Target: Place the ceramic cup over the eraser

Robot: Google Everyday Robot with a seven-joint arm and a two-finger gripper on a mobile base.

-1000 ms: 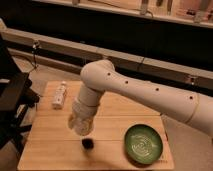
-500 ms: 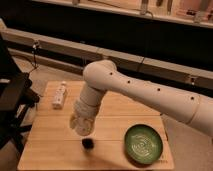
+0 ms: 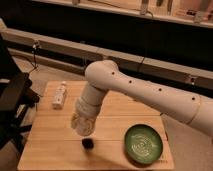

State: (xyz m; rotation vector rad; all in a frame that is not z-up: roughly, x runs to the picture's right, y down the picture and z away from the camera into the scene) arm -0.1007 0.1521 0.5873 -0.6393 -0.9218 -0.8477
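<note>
The claw [image 3: 83,121] hung well above the little black eraser [image 3: 88,144] on the desk [image 3: 50,146]. The ceramic cup [image 3: 80,127] sat at its tip. I could not tell if it was clamped.

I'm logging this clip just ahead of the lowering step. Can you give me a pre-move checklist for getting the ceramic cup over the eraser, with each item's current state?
1. Small pale cream ceramic cup is at the gripper, raised above the wooden table: ok.
2. Hold on the cup is secure: cannot tell.
3. Tiny dark block eraser is in view and uncovered: ok.
4. Cup is lined up over the eraser: cannot tell. In this single view it sits just up-left of it.
5. Round green plate and white bottle are well apart from the eraser: ok.
</note>
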